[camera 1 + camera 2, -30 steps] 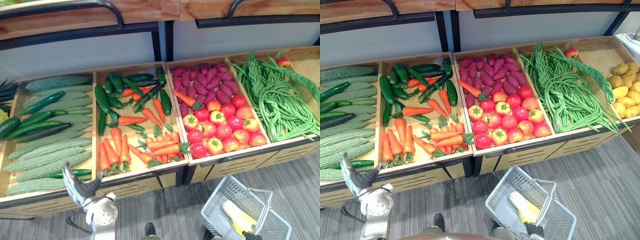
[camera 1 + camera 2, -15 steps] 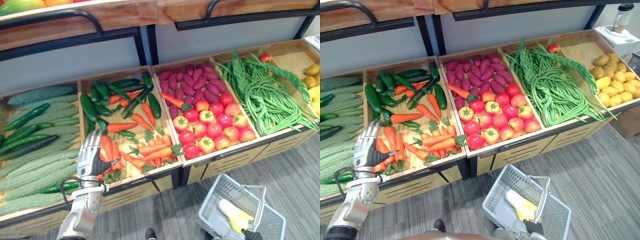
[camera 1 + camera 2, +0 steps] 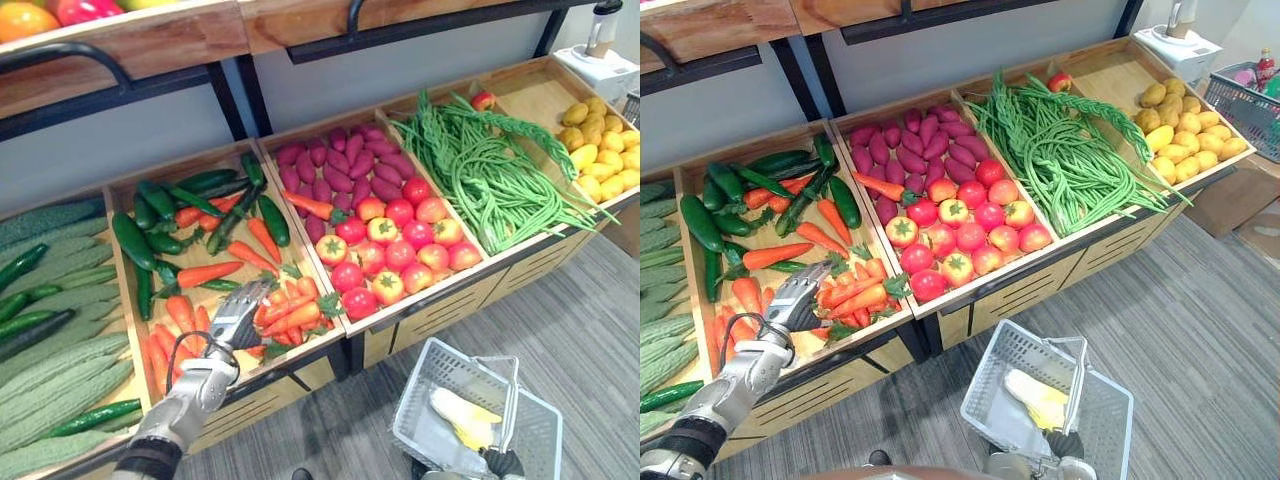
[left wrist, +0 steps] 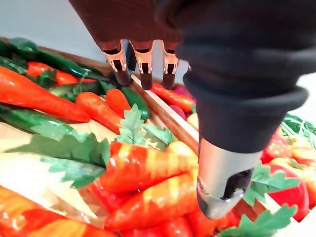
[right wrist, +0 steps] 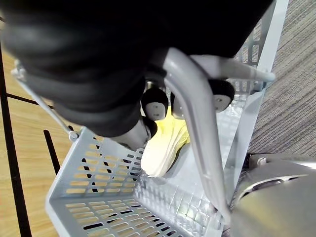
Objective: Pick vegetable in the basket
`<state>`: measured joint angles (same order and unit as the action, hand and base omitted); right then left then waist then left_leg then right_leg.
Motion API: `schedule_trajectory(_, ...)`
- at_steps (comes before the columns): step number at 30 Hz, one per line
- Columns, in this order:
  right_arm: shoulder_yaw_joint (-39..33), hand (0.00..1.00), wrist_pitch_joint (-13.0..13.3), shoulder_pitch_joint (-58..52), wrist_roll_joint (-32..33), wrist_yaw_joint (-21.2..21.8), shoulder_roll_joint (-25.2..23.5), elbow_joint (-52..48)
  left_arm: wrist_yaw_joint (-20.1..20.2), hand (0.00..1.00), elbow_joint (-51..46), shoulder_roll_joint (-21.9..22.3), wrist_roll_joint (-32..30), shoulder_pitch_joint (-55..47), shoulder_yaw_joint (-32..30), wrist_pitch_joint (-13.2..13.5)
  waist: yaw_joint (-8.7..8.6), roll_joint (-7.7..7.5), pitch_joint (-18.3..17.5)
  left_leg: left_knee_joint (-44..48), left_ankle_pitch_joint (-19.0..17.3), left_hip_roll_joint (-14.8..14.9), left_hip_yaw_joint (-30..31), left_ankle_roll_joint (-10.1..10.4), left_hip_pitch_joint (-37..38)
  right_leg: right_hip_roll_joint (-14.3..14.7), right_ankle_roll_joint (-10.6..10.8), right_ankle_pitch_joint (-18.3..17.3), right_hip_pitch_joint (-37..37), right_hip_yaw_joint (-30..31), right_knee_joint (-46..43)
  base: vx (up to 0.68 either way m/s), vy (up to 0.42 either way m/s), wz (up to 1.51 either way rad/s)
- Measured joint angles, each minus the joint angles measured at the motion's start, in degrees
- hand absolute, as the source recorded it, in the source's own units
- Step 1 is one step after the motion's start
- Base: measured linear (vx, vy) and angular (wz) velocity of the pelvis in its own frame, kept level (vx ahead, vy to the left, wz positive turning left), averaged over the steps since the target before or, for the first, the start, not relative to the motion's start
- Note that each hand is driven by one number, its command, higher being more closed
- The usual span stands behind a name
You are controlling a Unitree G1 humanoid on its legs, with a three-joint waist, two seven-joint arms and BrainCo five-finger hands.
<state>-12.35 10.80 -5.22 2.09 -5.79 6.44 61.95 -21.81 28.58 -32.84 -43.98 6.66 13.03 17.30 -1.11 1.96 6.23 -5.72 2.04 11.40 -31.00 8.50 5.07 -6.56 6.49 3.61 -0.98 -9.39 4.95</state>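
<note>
Left hand (image 3: 238, 318), fingers straight and empty, poised just over the carrots (image 3: 296, 316), likely for a grasp; right hand (image 5: 154, 102), fingers curled round the handle (image 5: 195, 128), carries the basket (image 3: 418, 418) ready to receive, one yellow vegetable (image 3: 457, 413) inside.

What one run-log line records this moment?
left robot hand: open, above carrots | right robot hand: shut on basket handle | basket: one yellow vegetable inside | step: carrot not yet grasped
</note>
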Motion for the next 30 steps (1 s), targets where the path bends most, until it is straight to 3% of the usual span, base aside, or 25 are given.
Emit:
schedule_trajectory(19, -0.8, 1.00, 0.0, -0.5, 0.0, -0.1, 0.5, -2.3, 2.1, 0.00, 7.4, 3.8, 1.2, 6.4, 1.0, -2.0, -0.32, 1.70, -0.1, 0.2, 0.1, 0.2, -1.4, 0.2, -2.7, 0.0, 0.2, 0.5, -4.0, 1.0, -1.0, -0.02, -0.034, -0.03)
schedule_trajectory(30, -1.7, 1.00, 0.0, 1.0, 0.0, -0.1, 0.6, -2.6, 2.3, 0.00, 13.1, 3.8, 3.1, 9.4, 0.6, -3.8, -0.57, 1.63, 1.3, 0.2, 0.2, 0.1, -2.5, 0.0, -4.6, 0.0, 0.2, 0.9, -7.2, 2.4, -1.7, -0.03, -0.037, -0.06)
